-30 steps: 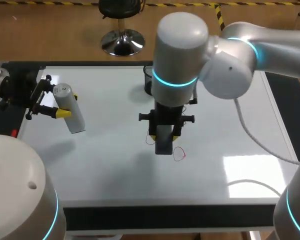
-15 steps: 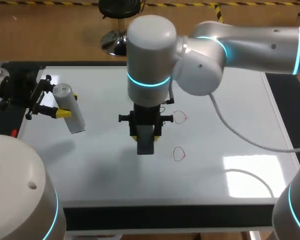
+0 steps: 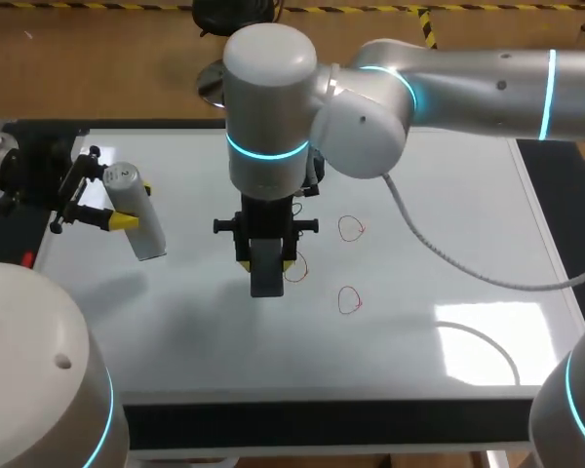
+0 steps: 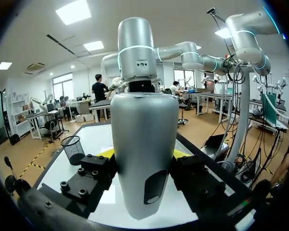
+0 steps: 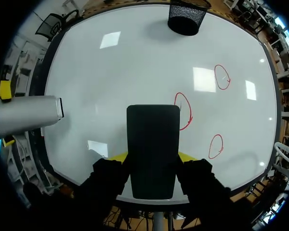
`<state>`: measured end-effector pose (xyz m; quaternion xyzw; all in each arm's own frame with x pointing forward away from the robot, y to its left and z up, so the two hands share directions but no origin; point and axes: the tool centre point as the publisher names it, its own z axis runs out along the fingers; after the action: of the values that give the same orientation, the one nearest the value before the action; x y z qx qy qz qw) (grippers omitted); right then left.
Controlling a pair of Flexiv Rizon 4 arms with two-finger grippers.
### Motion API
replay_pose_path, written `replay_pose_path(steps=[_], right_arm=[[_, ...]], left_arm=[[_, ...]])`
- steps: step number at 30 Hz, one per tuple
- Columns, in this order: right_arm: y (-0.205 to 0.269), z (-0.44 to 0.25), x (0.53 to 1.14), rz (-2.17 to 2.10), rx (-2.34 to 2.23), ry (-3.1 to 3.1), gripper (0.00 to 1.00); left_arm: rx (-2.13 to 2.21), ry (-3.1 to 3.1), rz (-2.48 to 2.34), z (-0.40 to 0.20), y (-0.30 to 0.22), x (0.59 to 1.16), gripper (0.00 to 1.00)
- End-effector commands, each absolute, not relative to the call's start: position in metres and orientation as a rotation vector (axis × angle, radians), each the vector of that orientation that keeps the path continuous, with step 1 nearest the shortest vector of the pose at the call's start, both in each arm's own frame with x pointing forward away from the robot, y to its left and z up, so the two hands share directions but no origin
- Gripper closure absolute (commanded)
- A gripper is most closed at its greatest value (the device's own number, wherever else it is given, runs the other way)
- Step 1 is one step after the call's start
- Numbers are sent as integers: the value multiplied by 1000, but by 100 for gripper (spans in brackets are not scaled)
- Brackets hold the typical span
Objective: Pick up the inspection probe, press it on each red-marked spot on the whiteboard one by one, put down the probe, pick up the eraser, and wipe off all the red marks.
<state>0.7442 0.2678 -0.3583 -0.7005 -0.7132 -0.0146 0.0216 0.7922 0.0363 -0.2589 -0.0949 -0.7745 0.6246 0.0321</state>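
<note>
**Robotics lab, no mistaking it**

Two big silver-grey robot arms share one worktop. The right arm (image 3: 273, 107) comes across with cyan light rings glowing at its joints, and the left arm (image 3: 39, 375) bulks up in the near corner with the same ring. The worktop (image 3: 468, 195) is a glossy whiteboard sheet, and red marks (image 3: 350, 229) are looped on it in marker. The left hand (image 3: 135, 205) is clamped on a silver inspection probe (image 3: 148, 234). The right hand (image 3: 266, 261) is clamped on a black eraser (image 3: 265, 281). A white cable (image 3: 439, 258) trails off the right arm, and a black mesh cup (image 5: 187, 18) stands at the far edge.
</note>
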Motion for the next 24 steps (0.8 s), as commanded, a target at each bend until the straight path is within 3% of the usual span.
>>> replay_pose_path(steps=[1,24], right_arm=[[267,-357,745,-46,-2170,-2211,100],[261,-368,751,-94,-2176,-2169,100]], left_arm=[[-293,-2388,1924,-257,36,791,100],[-293,-2388,1924,-257,36,791,100]])
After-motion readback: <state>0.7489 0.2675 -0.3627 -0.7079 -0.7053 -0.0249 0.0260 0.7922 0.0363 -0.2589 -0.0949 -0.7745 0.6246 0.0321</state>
